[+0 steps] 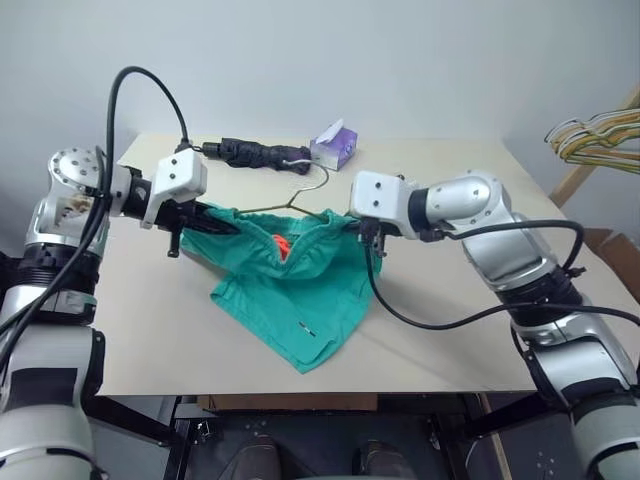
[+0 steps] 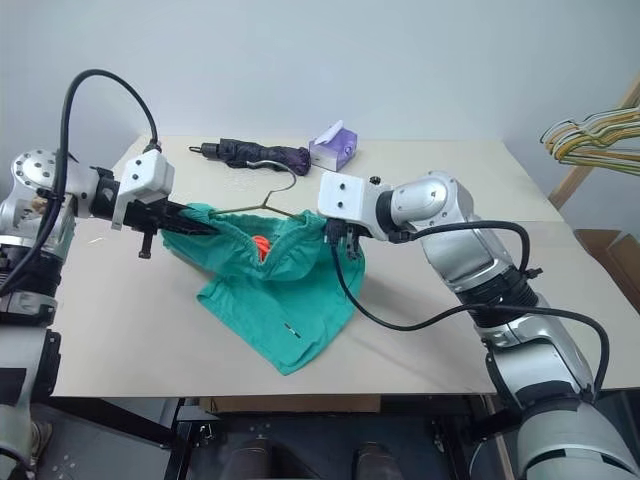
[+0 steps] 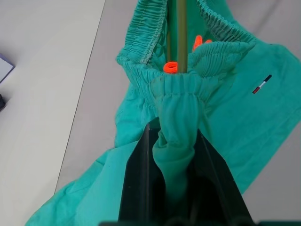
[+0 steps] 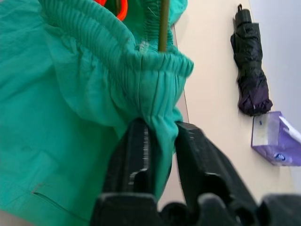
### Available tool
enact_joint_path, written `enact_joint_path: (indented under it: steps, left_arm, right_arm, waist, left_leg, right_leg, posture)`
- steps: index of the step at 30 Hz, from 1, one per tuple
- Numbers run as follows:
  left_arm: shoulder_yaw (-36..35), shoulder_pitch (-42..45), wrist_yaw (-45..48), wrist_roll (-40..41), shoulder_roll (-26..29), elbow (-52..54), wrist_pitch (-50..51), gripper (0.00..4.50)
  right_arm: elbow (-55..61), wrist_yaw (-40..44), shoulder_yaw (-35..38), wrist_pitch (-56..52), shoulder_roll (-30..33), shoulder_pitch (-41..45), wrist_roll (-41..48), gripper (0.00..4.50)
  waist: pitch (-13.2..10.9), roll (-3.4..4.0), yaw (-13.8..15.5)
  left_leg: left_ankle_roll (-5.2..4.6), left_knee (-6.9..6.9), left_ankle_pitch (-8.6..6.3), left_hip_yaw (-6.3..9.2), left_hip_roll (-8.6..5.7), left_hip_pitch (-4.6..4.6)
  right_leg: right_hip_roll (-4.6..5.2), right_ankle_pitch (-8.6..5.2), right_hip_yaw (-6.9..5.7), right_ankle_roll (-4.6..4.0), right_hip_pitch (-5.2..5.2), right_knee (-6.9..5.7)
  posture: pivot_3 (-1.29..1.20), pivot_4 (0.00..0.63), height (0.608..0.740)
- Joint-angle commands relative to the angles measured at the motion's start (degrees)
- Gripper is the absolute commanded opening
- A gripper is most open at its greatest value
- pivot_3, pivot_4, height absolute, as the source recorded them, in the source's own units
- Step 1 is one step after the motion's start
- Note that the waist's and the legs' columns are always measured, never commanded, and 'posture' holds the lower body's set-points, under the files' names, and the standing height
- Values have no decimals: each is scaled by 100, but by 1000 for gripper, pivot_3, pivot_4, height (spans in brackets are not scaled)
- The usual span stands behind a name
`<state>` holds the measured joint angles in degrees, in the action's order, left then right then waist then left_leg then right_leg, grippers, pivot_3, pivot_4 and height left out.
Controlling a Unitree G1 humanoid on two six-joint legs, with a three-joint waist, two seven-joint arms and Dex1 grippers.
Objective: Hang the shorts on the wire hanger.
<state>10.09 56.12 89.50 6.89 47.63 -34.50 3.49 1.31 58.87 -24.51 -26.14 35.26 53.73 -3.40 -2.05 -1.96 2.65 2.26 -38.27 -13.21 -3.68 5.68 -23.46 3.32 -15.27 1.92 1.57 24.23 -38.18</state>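
From the head camera, the left gripper (image 1: 205, 222) has its fingers pinched on one end of the gathered waistband of the teal-green shorts (image 1: 290, 300). The right gripper (image 1: 362, 236) meets the other end of the waistband. Between the two the waistband is stretched and lifted, while the legs of the shorts hang down and lie on the pale tabletop (image 1: 150, 340). The wire hanger (image 1: 300, 195) runs along the waistband, its hook rising behind the shorts toward the back of the tabletop. An orange drawstring (image 1: 283, 245) shows inside the open waist. A small dark-and-white tag (image 1: 305, 328) sits near the hem; no writing can be read on it. Behind the hanger lie a folded dark umbrella (image 1: 262, 154) and, just beside it, a purple tissue box (image 1: 334, 146) with a tissue at its slot. At the far right edge, a bunch of yellow, green and white hangers (image 1: 595, 135) hangs well apart from the tabletop.

In the left wrist view, the two black fingers (image 3: 136, 183) are clamped on a bunched fold of the waistband, and the thin wire of the hanger passes into the waist just past them.

In the right wrist view, the fingers (image 4: 131, 160) stand slightly apart with a fold of the waistband between them, and the wire enters the waistband just above.
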Motion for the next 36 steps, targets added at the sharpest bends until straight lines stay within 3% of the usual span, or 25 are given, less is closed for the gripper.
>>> enact_joint_path:
  steps: [1,4,8,19,22,27,29,34,35,36]
  left_arm:
    - [-238,156,0,136,15,146,9,43]
    - [-251,183,8,109,43,98,-15,43]
    - [-246,210,22,83,64,74,-43,43]
    - [-348,181,246,202,86,196,-46,43]
    - [-387,165,286,226,63,228,-14,43]
    - [-370,111,300,330,71,337,31,43]
    - [-369,114,300,311,72,322,27,43]
    - [-411,126,209,254,-14,153,-92,43]
    - [-455,143,201,311,-64,93,-98,581]
    - [-485,156,199,348,-99,51,-104,745]
  right_arm:
    - [14,47,117,336,10,143,-102,2218]
    - [-164,21,146,526,-10,153,-157,3032]
    - [-324,243,249,747,-18,183,-4,3032]
    - [-905,786,815,-626,-282,441,977,3032]
    - [-1003,804,751,-513,-297,429,955,2438]
    - [-1119,795,670,-314,-366,375,905,678]
    - [-1145,790,652,-230,-374,348,873,177]
    - [-1108,767,649,-66,-352,276,814,167]
    - [-1093,757,646,-50,-346,260,793,167]
    - [-1085,751,647,-43,-344,250,778,167]
  waist:
    - [0,0,0]
    - [0,0,1]
    - [0,0,0]
    - [0,0,8]
    - [0,0,12]
    - [0,0,11]
    - [0,0,4]
    - [0,0,11]
    - [0,0,10]
    - [0,0,9]
  left_leg:
    - [0,0,0,0,0,0]
    - [0,0,0,0,0,0]
    - [0,0,0,0,0,1]
    - [0,0,0,0,0,2]
    - [0,0,0,0,0,2]
    - [0,0,0,0,0,1]
    - [0,0,0,0,0,2]
    - [0,0,0,0,0,1]
    - [0,0,0,0,0,1]
    - [0,0,0,0,0,2]
  right_leg:
    - [0,0,0,0,-1,0]
    - [0,0,0,0,-1,1]
    - [0,0,0,0,-1,1]
    - [0,0,0,0,-4,1]
    - [0,0,0,0,-2,-1]
    - [0,0,0,0,-1,0]
    - [0,0,0,0,-1,-1]
    - [0,0,0,0,-2,0]
    - [0,0,0,0,-1,0]
    - [0,0,0,0,-2,-1]
  posture:
    - [130,0,740]
    - [134,0,740]
    - [135,0,740]
    - [138,0,740]
    - [138,0,740]
    - [138,0,740]
    - [139,0,740]
    - [129,0,740]
    - [126,0,740]
    - [126,0,740]
